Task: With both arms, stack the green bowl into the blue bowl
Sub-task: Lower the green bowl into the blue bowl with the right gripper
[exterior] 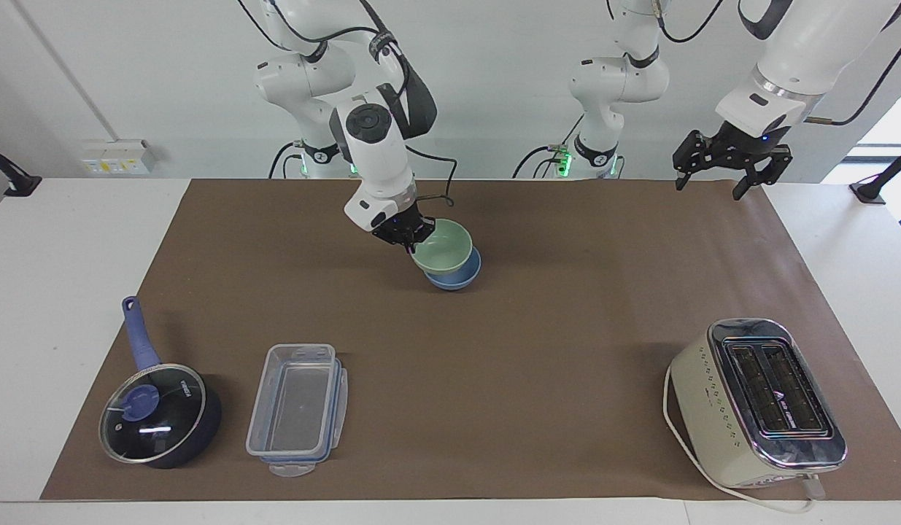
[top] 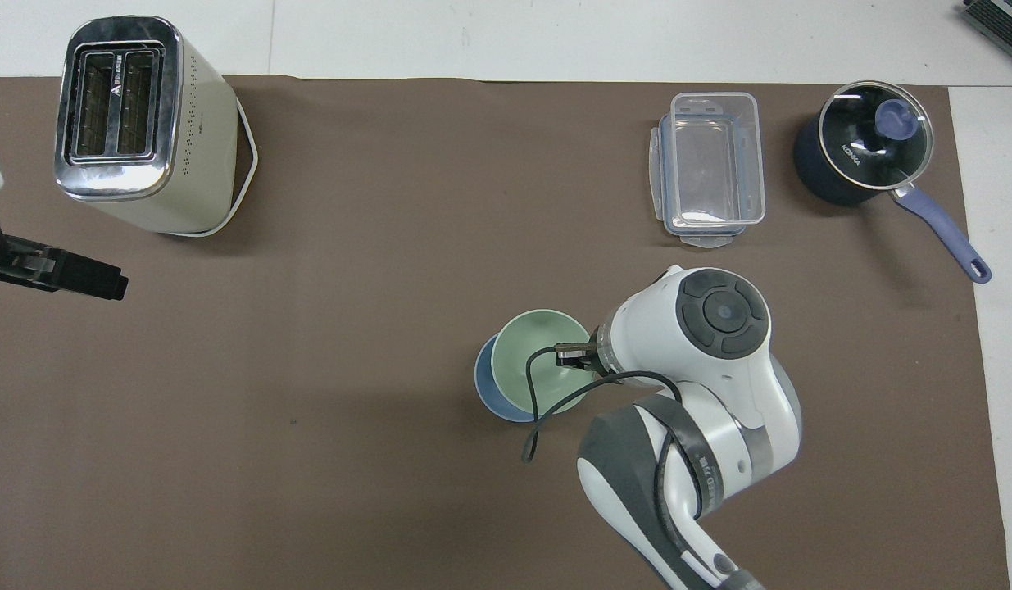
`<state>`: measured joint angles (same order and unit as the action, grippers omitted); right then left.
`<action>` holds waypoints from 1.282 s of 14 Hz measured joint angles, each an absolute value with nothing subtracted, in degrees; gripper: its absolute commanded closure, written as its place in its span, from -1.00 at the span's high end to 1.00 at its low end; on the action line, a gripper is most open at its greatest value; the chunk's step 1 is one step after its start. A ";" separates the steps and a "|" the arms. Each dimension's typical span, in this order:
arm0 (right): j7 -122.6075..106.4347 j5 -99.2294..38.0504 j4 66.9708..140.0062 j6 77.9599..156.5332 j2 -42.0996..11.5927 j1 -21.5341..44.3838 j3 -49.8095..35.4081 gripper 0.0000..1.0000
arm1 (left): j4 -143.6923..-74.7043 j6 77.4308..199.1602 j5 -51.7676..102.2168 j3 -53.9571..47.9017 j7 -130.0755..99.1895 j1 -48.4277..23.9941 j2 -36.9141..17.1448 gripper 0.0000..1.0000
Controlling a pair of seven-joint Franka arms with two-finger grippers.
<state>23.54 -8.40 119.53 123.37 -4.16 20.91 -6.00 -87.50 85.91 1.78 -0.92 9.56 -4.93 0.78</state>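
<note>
My right gripper (exterior: 415, 239) is shut on the rim of the pale green bowl (exterior: 444, 245) and holds it just above the blue bowl (exterior: 456, 275), which rests on the brown mat. In the overhead view the green bowl (top: 532, 360) covers most of the blue bowl (top: 484, 383), offset a little toward the right arm's end. Whether the two bowls touch I cannot tell. The left gripper (exterior: 721, 175) hangs open and waits in the air over the mat's edge at the left arm's end, with nothing in it; one of its fingers (top: 71, 275) shows in the overhead view.
A cream toaster (exterior: 758, 402) stands at the left arm's end, farther from the robots. A clear plastic container (exterior: 297, 408) and a dark blue lidded saucepan (exterior: 157, 414) sit at the right arm's end. The brown mat (exterior: 538, 350) covers the table.
</note>
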 measured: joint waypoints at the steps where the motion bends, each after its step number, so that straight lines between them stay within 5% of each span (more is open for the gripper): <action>1: 23.54 -8.40 120.15 124.61 -4.51 21.15 -6.01 -1.00 | -87.50 85.91 1.78 -0.96 9.56 -4.94 0.78 1.00; 18: 23.64 -12.48 122.11 128.85 -5.44 22.39 -6.06 -1.00 | -87.50 85.91 1.78 -1.04 9.57 -4.95 0.79 1.00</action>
<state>23.64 -12.48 122.11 128.85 -5.44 22.39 -6.06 -87.50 85.91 1.78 -1.04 9.57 -4.95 0.79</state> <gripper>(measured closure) 0.952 0.000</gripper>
